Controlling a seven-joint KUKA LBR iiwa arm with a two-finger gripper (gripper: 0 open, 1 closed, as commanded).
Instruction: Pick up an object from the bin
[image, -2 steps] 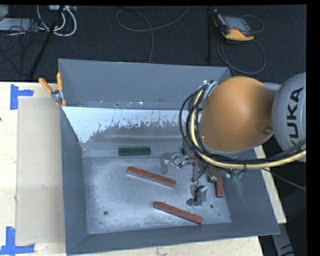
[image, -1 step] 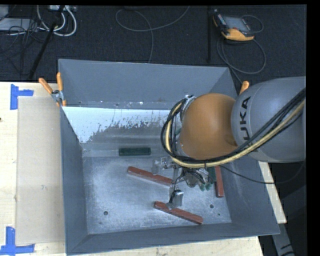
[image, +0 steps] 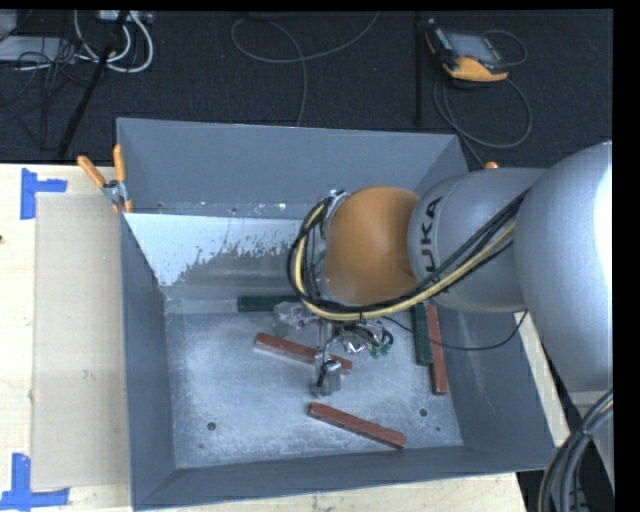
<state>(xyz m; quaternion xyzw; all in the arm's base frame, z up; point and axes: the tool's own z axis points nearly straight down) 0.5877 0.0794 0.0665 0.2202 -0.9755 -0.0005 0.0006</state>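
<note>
1. The fingers (image: 328, 376) hang low at mid-bin (image: 200, 200); I cannot tell whether they stand wide or narrow.
2. A red-brown bar (image: 290, 349) lies flat just left of them, its right end at their tips.
3. A second brown bar (image: 357, 425) lies nearer; a green bar (image: 421, 335) lies to the right.
4. The arm (image: 470, 240) reads "UKA".

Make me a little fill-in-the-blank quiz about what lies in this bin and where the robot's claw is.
1. The arm reaches into the grey bin from the picture's ____ side.
2. The gripper is at one end of a flat stick coloured reddish-____.
3. A second stick of the same colour lies apart, nearer the picture's ____ edge than the gripper.
4. The domed cover on the arm's wrist is coloured ____.

Missing words: right; brown; bottom; orange.
</note>
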